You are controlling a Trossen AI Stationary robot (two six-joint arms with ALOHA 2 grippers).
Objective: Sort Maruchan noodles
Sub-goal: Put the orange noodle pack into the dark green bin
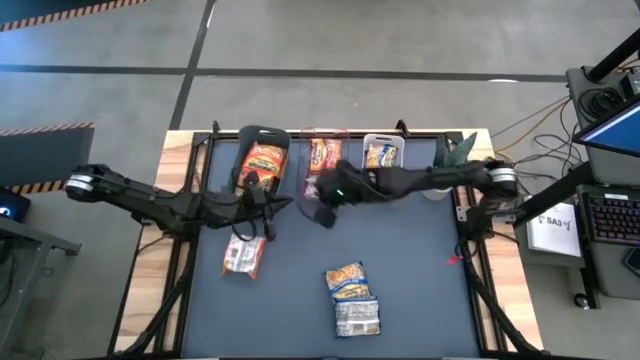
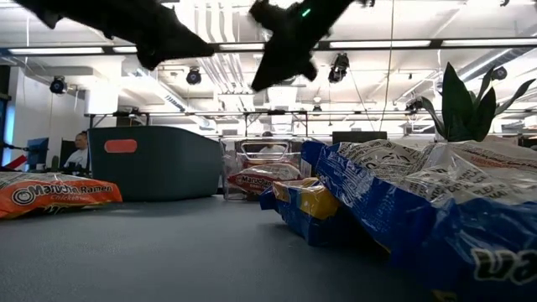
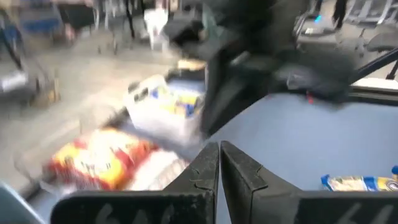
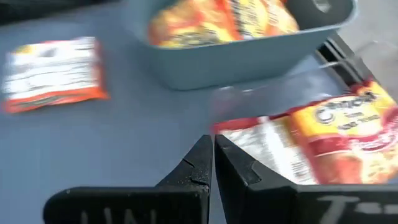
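Three noodle packets lie flat on the grey mat: an orange one (image 1: 243, 256) (image 2: 54, 193) (image 4: 53, 73), a yellow-and-blue one (image 1: 347, 280) (image 2: 377, 197), and a silvery one (image 1: 357, 317) near the front edge. More orange packets fill the teal bin (image 1: 262, 157) (image 4: 236, 59). Red ones sit in the clear bin (image 1: 325, 150) (image 4: 323, 134), yellow-and-blue ones in the white bin (image 1: 382, 152) (image 3: 165, 106). My left gripper (image 1: 268, 208) (image 3: 219, 152) hovers shut and empty in front of the teal bin. My right gripper (image 1: 322, 208) (image 4: 213, 148) hovers shut and empty in front of the clear bin.
The three bins stand in a row along the mat's far edge (image 1: 330, 132). A green plant (image 1: 458, 150) (image 2: 466, 105) stands at the far right corner. Bare mat (image 1: 420, 260) stretches to the right of the loose packets. A person sits far back in the room (image 2: 80, 151).
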